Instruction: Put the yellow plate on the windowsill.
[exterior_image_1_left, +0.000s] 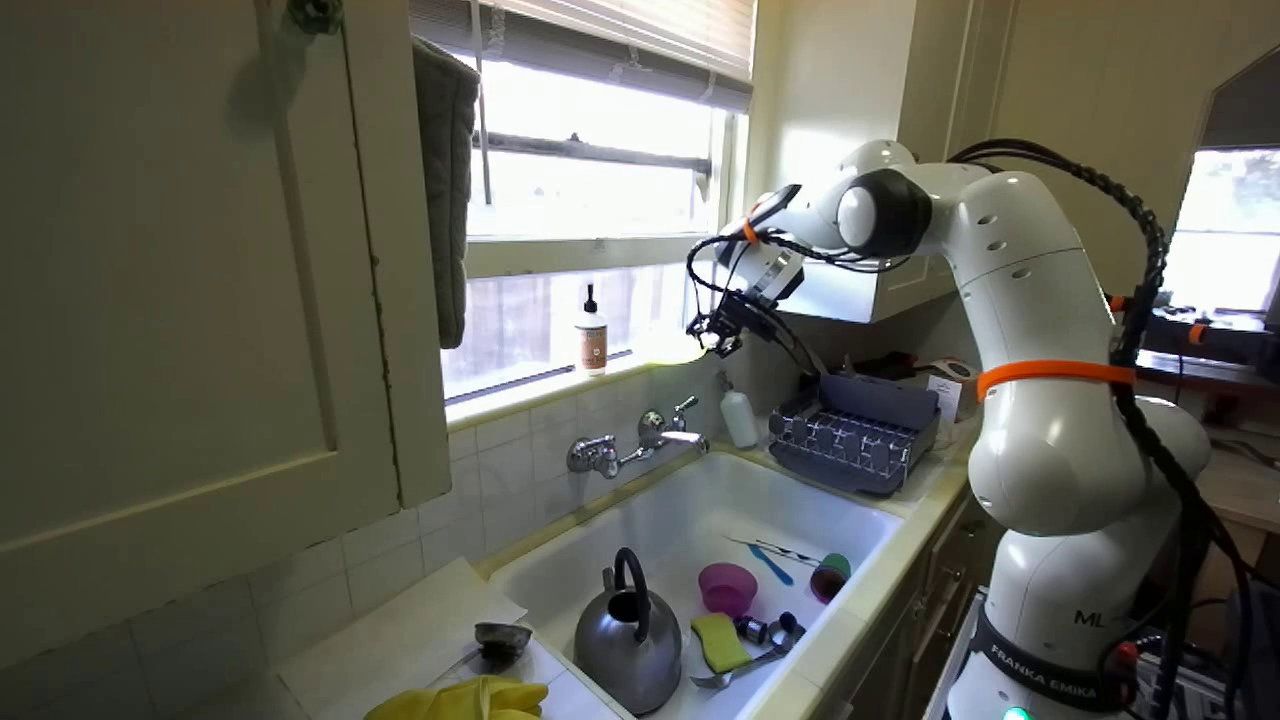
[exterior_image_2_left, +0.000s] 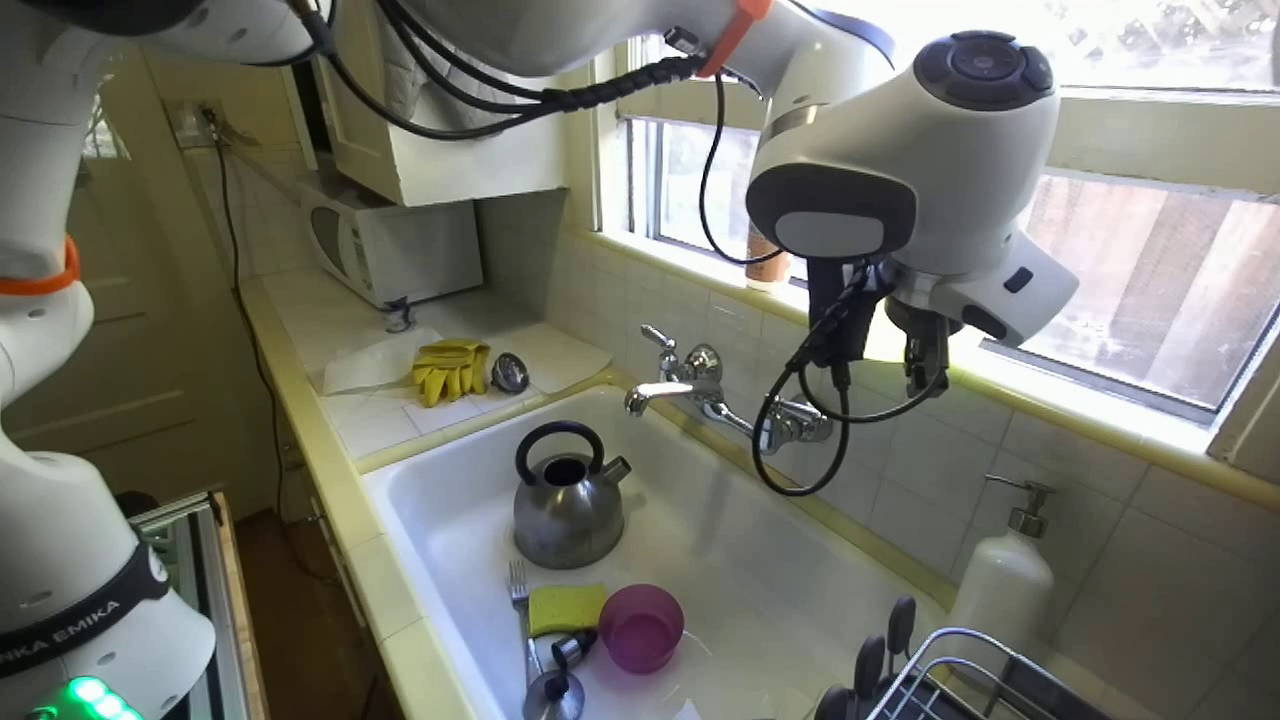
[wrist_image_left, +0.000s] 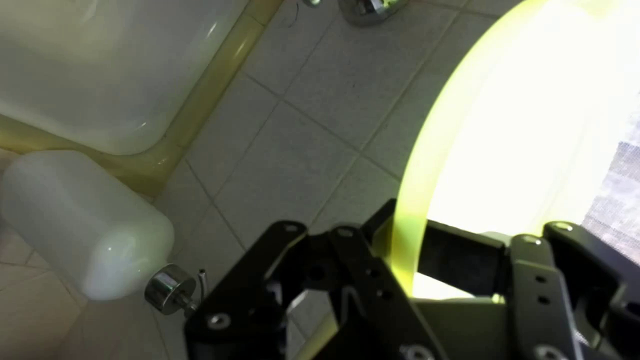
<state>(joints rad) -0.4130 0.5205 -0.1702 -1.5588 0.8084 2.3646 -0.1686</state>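
One backlit, round yellow plate (wrist_image_left: 505, 150): rim pinched by black two-fingered gripper (wrist_image_left: 410, 245), jaws closed to rim thickness, at yellow-edged windowsill (exterior_image_2_left: 1090, 412). Glare; sill contact uncertain.

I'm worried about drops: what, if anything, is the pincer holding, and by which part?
The yellow plate, by its rim, which the pincer has between its two fingers in the wrist view.

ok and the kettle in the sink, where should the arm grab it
Probably the crown of its black handle, from straight above, pinching across its thickness. The kettle stands upright and the handle arches free over its top, while the wide, rounded sides look harder to pinch.
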